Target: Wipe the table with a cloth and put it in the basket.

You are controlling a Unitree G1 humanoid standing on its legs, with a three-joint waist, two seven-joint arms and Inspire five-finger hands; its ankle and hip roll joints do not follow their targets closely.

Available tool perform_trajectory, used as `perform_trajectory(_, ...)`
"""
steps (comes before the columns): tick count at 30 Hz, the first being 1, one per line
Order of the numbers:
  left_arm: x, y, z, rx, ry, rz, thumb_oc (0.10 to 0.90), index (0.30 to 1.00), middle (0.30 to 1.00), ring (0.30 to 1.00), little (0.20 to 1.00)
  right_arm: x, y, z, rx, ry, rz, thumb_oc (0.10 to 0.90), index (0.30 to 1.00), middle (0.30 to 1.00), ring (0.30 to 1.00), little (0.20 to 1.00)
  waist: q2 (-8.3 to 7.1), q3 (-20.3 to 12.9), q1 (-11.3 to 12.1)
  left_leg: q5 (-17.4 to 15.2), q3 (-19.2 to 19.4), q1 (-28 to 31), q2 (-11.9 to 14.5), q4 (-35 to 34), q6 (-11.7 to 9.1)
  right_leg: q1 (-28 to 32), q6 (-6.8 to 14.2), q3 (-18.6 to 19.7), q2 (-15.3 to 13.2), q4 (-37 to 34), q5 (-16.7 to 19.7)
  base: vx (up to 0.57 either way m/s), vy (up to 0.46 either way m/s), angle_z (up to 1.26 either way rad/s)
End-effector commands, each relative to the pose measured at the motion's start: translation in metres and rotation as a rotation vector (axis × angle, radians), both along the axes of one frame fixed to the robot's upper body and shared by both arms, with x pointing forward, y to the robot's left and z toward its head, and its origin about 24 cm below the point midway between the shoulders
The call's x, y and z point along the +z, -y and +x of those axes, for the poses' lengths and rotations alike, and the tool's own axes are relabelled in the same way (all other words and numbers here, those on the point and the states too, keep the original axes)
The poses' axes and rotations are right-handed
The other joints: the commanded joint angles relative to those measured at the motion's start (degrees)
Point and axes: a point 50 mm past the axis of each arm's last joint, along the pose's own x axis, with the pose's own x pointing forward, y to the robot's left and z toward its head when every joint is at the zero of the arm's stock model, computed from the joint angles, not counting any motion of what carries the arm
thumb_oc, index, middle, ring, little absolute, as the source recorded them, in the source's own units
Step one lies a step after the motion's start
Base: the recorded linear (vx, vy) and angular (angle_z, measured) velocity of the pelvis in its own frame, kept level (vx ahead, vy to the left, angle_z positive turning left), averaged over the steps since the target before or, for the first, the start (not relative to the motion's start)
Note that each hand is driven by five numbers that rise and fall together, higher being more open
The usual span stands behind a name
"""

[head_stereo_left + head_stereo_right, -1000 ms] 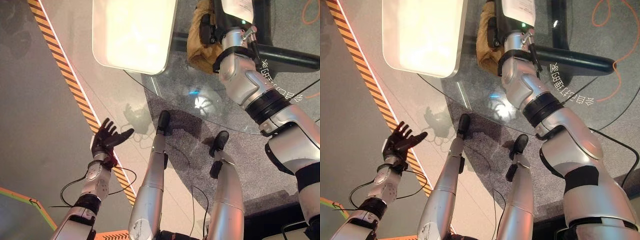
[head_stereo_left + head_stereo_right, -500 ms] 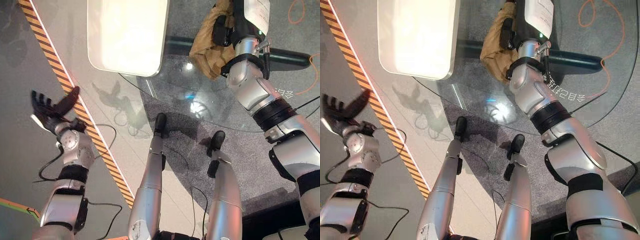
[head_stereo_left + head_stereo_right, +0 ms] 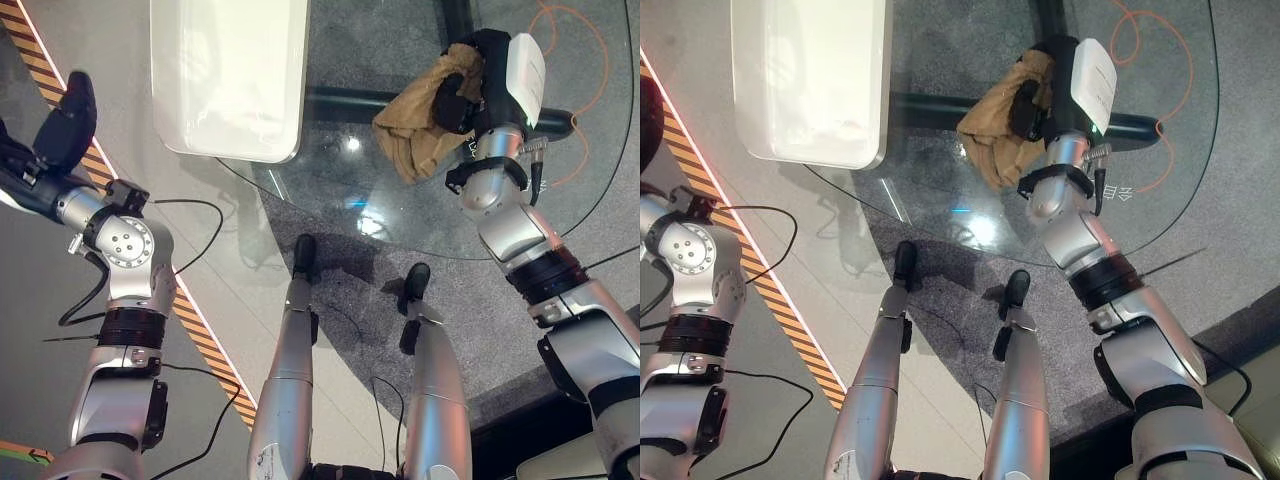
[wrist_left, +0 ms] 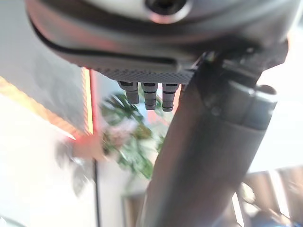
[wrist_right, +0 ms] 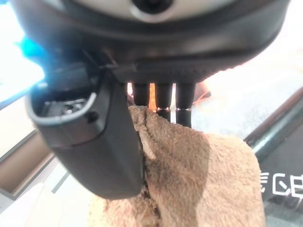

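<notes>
Right hand (image 3: 462,100) dragged cloth (image 3: 420,135) rightward, fingers clamped on it on the glass table (image 3: 330,185); left hand (image 3: 62,125) out left, grip unclear.

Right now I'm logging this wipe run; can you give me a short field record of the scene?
cloth: tan cloth, bunched on the glass table
right hand: right hand on the cloth, fingers curled into it
left hand: left hand raised off to the side, fingers straight, holding nothing
basket: white basket beside the table's edge
</notes>
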Motion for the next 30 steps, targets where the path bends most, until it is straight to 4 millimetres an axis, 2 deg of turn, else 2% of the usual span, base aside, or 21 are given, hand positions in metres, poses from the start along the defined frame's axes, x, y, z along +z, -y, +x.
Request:
perform_trajectory(1,0.042,0.002,-0.023,0.021,0.206,0.178,0.800,0.900,0.900,0.900,0.900,0.069,-0.017,-0.037,0.116,0.406,-0.032,0.100,0.300,0.300,0.300,0.200,-1.24,-1.25,-0.22,-4.61,4.18,3.78,-6.56,0.13,5.69,4.26,-3.60,-2.29,7.61,-5.85,0.08,0.00,0.000,0.00)
perform_trajectory(6,0.043,0.026,-0.021,-0.206,0.173,0.375,0.800,0.900,0.900,0.900,0.900,0.073,-0.017,-0.052,0.166,0.463,-0.051,0.100,0.300,0.300,0.300,0.200,-1.23,-1.25,-1.13,-4.37,4.85,4.76,-6.28,-0.32,5.79,5.01,-3.26,-1.47,7.91,-6.03,0.46,0.00,0.020,-0.01)
perform_trajectory(11,0.039,0.042,-0.020,-0.318,0.157,0.489,0.800,0.900,0.900,0.900,0.900,0.075,-0.018,-0.063,0.205,0.512,-0.074,0.100,0.300,0.300,0.300,0.200,-0.93,-1.25,-1.95,-4.81,5.33,5.61,-6.26,-0.08,5.94,5.63,-3.04,-1.12,7.89,-5.59,0.08,0.02,0.034,-0.03)
perform_trajectory(22,0.043,0.065,-0.021,-0.425,0.127,0.656,0.800,0.900,0.900,0.900,0.900,0.088,-0.019,-0.084,0.265,0.617,-0.099,0.100,0.300,0.300,0.300,0.200,-0.85,-1.25,-2.78,-4.64,5.79,6.13,-6.15,0.21,6.05,6.19,-2.88,-0.75,7.76,-5.64,0.41,0.01,0.006,-0.02)
perform_trajectory(30,0.044,0.085,-0.019,-0.534,0.111,0.738,0.800,0.900,0.900,0.900,0.900,0.099,-0.030,-0.101,0.344,0.698,-0.126,0.100,0.300,0.300,0.300,0.200,-0.78,-1.25,-3.41,-4.15,6.20,6.03,-5.93,0.52,6.09,6.18,-2.99,-0.44,8.03,-5.49,0.81,0.00,0.001,0.00)
